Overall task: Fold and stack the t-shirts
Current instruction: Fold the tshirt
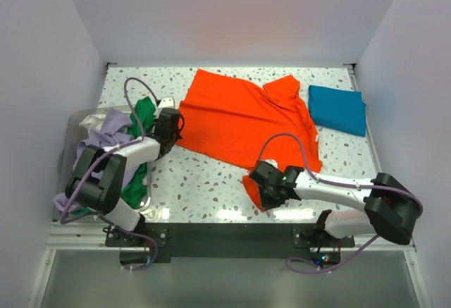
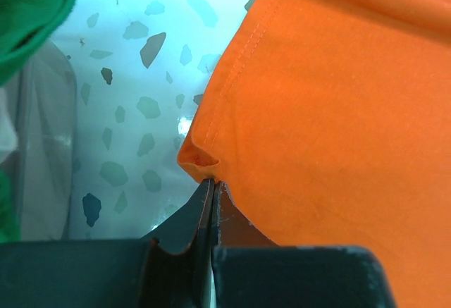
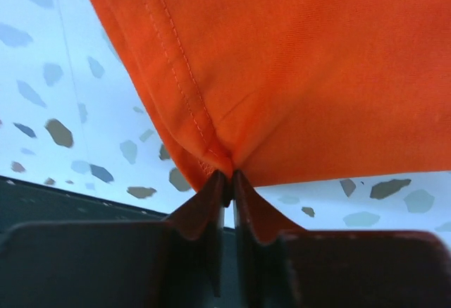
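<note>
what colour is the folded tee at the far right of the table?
Plain teal-blue. The folded tee shows best in the top external view.

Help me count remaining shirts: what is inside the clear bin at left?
The bin shows a green t-shirt, a lavender t-shirt and a whitish t-shirt; the left arm covers anything deeper.
</note>
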You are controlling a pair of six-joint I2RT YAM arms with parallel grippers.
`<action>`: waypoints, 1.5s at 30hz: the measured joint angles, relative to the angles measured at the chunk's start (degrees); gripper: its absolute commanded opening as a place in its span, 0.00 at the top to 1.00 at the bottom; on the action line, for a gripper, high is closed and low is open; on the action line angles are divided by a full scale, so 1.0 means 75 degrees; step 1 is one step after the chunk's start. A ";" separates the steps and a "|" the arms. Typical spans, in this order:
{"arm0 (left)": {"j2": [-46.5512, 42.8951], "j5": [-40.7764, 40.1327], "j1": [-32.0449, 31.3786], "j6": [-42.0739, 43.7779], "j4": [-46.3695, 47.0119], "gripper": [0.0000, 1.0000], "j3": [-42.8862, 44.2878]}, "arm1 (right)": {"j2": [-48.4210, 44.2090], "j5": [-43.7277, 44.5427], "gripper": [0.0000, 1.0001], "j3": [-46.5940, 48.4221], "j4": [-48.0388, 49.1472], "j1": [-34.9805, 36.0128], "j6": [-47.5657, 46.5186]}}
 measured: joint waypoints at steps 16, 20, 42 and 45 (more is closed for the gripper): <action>-0.2206 0.0029 0.0000 -0.0006 -0.0254 1.00 -0.0831 | -0.0723 0.0017 1.00 0.0542 -0.2174 0.0883 0.0230; -0.2789 0.0029 0.0000 -0.0038 -0.0402 1.00 -0.1096 | -0.0723 0.0070 1.00 0.0895 -0.2576 0.1151 0.0321; -0.2326 0.0437 0.0087 0.0032 -0.0988 1.00 -0.0557 | -0.0006 0.2174 1.00 0.3034 -0.3244 -0.0230 -0.0804; -0.1842 0.0606 0.0122 0.0152 -0.0909 1.00 0.0067 | 0.0399 0.2276 1.00 0.3413 -0.2973 -0.0901 -0.1244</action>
